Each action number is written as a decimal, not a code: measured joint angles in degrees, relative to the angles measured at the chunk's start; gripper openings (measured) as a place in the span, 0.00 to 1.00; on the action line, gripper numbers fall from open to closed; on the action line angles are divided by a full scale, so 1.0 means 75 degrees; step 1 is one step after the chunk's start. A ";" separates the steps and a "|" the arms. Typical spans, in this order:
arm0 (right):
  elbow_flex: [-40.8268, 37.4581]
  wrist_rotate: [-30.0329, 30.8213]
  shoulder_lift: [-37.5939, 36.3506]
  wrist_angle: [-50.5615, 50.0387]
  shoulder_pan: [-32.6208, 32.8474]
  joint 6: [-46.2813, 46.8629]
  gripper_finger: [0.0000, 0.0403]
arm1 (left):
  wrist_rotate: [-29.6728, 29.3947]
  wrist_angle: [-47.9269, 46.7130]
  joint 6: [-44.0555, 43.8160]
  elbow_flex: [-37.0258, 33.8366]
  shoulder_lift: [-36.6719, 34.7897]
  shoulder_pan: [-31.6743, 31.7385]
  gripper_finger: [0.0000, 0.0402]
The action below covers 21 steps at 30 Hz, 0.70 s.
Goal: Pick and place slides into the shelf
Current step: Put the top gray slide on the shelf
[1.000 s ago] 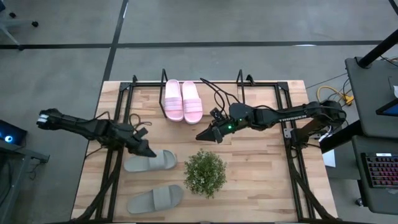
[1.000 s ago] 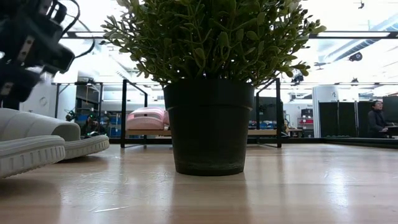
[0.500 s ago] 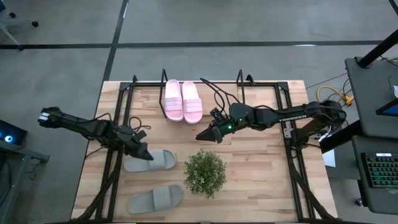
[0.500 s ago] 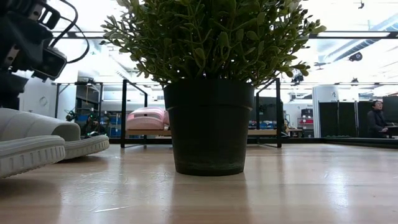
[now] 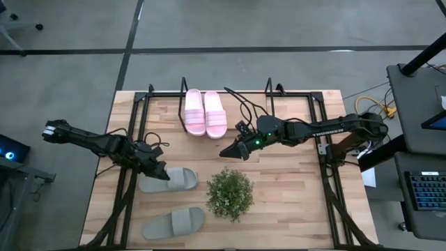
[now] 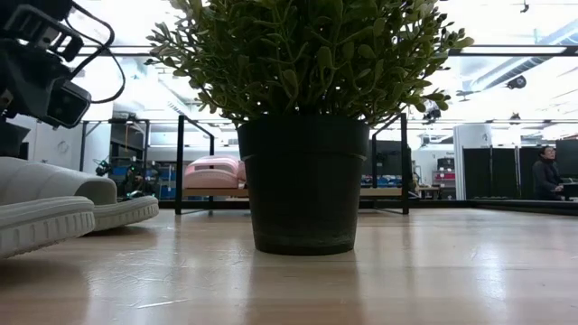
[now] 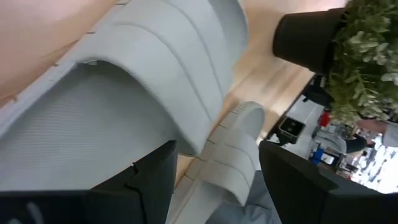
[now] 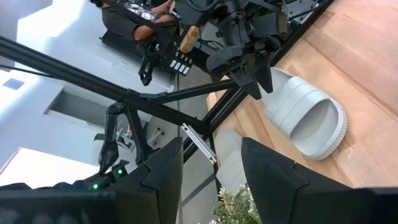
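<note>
Two grey slides lie soles down on the table: one [image 5: 171, 179] left of the plant, the other [image 5: 174, 223] nearer the front edge. Two pale pink slides [image 5: 204, 111] sit side by side on the shelf [image 5: 269, 89] at the far edge, also seen in the low view [image 6: 212, 171]. My left gripper [image 5: 162, 174] is open and tipped down at the farther grey slide's left end; its strap [image 7: 174, 81] fills the left wrist view ahead of the fingers. My right gripper [image 5: 224, 152] hangs open above mid-table, holding nothing. My left gripper [image 7: 214, 155] comes slanting down from the table's left at the farther grey slide's left end [image 8: 273, 81]. Its open fingers stand to either side of the slide's near long edge. I cannot tell whether a fingertip touches the foam.
A bushy green plant [image 5: 230, 194] in a dark pot [image 6: 302, 185] stands just right of the grey slides. Black frame rails [image 5: 129, 174] run along the table's left and right sides. Bare wood lies right of the pink slides on the shelf.
My left gripper has tipped further downward and sunk a little over the farther grey slide's left end, staying open. The slides and my right arm have kept still.
</note>
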 joint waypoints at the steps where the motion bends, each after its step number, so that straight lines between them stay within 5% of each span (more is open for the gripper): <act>1: 0.0000 0.0002 0.0000 0.0000 0.0000 0.0000 0.39 | 0.0000 0.0005 0.0010 -0.0003 0.0071 0.0000 0.53; 21: 0.0000 0.0057 0.0000 0.0000 0.0023 0.0050 0.39 | -0.0884 0.0647 0.0199 -0.0017 0.1106 0.0000 0.53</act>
